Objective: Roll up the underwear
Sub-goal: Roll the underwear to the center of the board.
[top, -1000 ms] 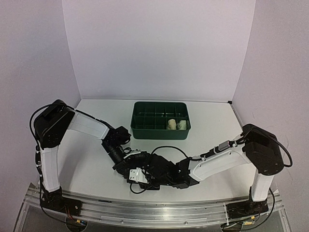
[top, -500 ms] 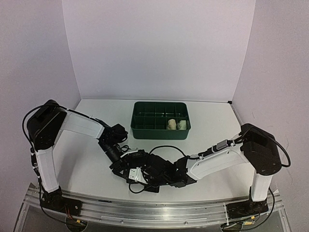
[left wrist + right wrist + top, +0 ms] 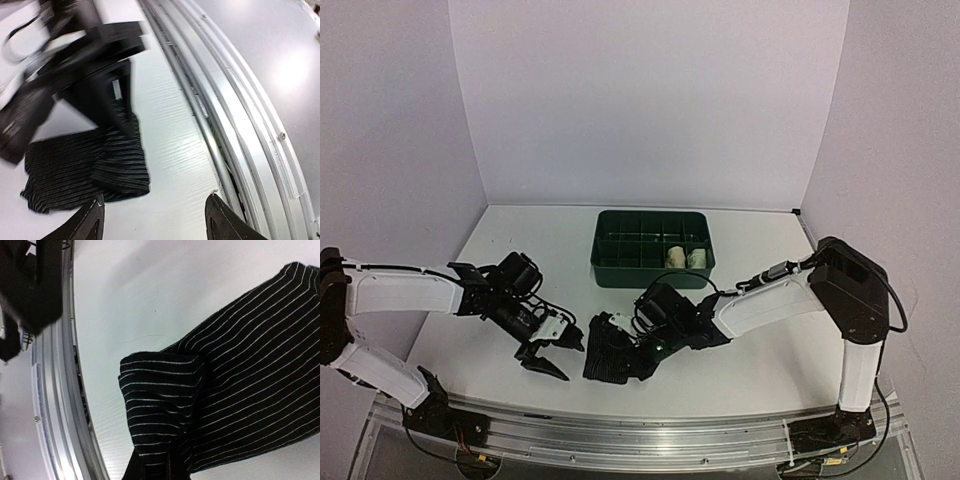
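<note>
1. Your left gripper (image 3: 157, 220): released, empty; now swung left, clear of the underwear (image 3: 612, 358).
2. Your right gripper (image 3: 655, 345): over underwear's right edge; closed, most likely gripping it.
3. Underwear: part-folded, near-centre of table (image 3: 500, 260).

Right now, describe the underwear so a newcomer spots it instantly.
Start at the green divided bin mid-table. In front of it, toward the arms, lies the underwear, partly folded. It is black with thin white stripes, unlike the bin's pale rolls.
</note>
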